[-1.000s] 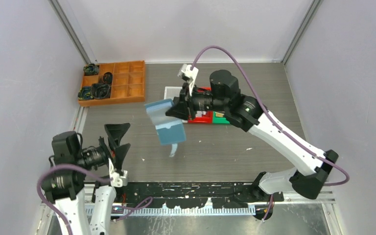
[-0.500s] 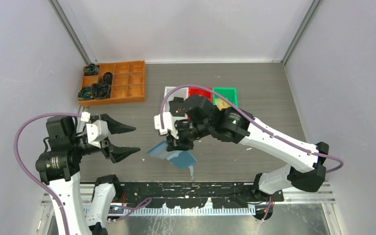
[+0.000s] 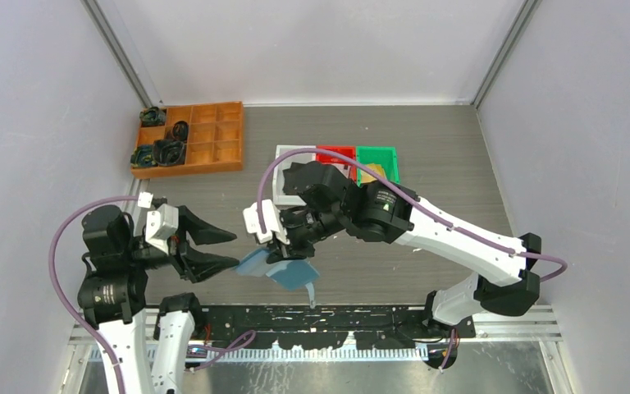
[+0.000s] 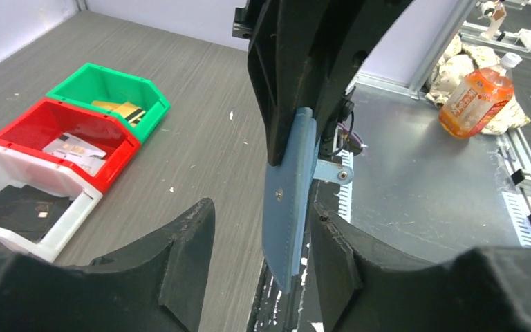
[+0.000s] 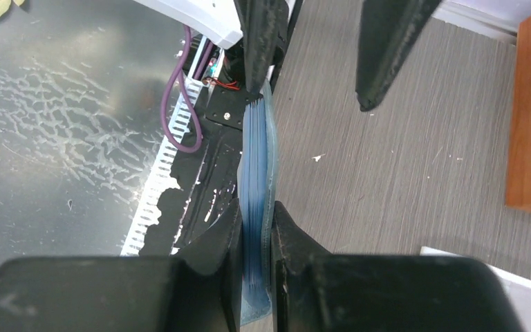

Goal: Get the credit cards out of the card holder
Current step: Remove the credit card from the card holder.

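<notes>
Item: holder (image 3: 291,272), teal-blue, partly open, held edge-on and clear of the table (image 3: 426,164) at near centre, above the near rail. Held by: right gripper (image 3: 281,249), jaws narrow and clamped on both faces of the holder at its upper end; a pale tab (image 3: 310,294) hangs from its near edge. Attending: left gripper (image 3: 236,249), jaws part-way apart, one finger each side of the holder's free end; whether a finger touches it cannot be told. Cards: none shows at the holder's edges; loose cards (image 4: 126,108) lie in the green bin (image 4: 153,104) and the red bin (image 4: 114,162), far centre, beside a white bin (image 4: 69,221). Step, as judged: the two-handed set-up before a card is drawn. Next move calls for: the left fingers taking one flap or a card edge only, not the whole fold, while the right grip stays firm.
</notes>
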`<state>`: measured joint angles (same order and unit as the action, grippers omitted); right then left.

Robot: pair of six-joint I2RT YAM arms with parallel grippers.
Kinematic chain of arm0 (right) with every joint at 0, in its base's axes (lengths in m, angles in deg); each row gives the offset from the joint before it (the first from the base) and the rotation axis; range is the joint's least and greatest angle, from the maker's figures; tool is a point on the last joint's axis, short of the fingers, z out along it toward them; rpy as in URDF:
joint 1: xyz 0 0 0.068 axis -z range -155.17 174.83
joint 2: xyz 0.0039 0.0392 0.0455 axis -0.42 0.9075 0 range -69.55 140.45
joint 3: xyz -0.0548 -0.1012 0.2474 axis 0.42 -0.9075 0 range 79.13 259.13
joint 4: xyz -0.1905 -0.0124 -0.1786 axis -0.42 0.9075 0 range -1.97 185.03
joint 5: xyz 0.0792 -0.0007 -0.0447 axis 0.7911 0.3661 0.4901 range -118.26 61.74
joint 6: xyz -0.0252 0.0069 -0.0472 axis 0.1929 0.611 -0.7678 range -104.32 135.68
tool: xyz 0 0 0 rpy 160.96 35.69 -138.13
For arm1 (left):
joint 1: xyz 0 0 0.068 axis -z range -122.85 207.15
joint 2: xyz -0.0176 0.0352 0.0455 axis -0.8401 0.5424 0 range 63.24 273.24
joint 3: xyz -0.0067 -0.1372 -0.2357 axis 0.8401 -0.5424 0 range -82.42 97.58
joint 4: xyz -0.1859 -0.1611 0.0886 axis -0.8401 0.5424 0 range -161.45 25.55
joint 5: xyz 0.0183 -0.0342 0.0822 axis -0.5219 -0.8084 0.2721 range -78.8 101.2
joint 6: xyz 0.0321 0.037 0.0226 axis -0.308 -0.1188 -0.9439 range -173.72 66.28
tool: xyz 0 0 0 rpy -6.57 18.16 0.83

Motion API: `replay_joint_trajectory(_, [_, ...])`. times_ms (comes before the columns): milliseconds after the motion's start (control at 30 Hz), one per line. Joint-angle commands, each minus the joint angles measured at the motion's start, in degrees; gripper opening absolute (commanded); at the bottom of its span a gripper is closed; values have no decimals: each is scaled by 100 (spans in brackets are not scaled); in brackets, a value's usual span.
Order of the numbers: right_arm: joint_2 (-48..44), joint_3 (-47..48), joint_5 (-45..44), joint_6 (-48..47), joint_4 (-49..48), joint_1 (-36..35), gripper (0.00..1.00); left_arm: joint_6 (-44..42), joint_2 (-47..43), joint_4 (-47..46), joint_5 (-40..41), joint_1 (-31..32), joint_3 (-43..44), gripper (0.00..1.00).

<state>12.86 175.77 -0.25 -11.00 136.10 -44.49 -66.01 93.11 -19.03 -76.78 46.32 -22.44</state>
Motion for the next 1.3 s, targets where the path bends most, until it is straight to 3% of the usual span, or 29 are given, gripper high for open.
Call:
replay_joint_trajectory(0, [52,312,143,-191,-159,-68,1,463,52,-527,-64,29,-68,57])
replay_joint_trajectory(233, [56,140,-2,-308,-325,-27,1,487,471,-556,180,199,-100,62])
replay_joint_trajectory(333, [242,79,221,-41,-458,524,1,511,1152,-441,1621,914,217,69])
replay_joint_trajectory(400, [323,-5,569,229,-590,1056,1,421,2114,88,3114,1834,959,87])
replay_joint_trajectory(467, [229,-293,580,388,-856,1438,1,23,3457,906,4443,2424,1966,97])
replay_joint_trajectory(533, [-41,-720,714,587,-1255,1734,1,-419,4321,1594,4812,2459,2884,100])
replay_joint_trajectory(667, [-426,-1571,1048,999,-2164,2308,1,-1068,4994,2095,4134,2246,3674,100])
replay_joint_trajectory(833, [-266,-1456,1437,734,-1736,2563,1,-1779,5518,3253,2952,2236,3876,100])
replay_joint_trajectory(933, [-173,-1475,1849,801,-1844,2658,1,-1911,5392,3391,2280,2230,3570,100])
replay_joint_trajectory(1133, [152,-1291,2452,1194,-2147,2663,1,-339,3900,626,2349,2254,1787,96])
replay_joint_trajectory(1267, [294,-1235,2757,1373,-2362,2665,1,-149,3743,333,2605,2340,1387,76])
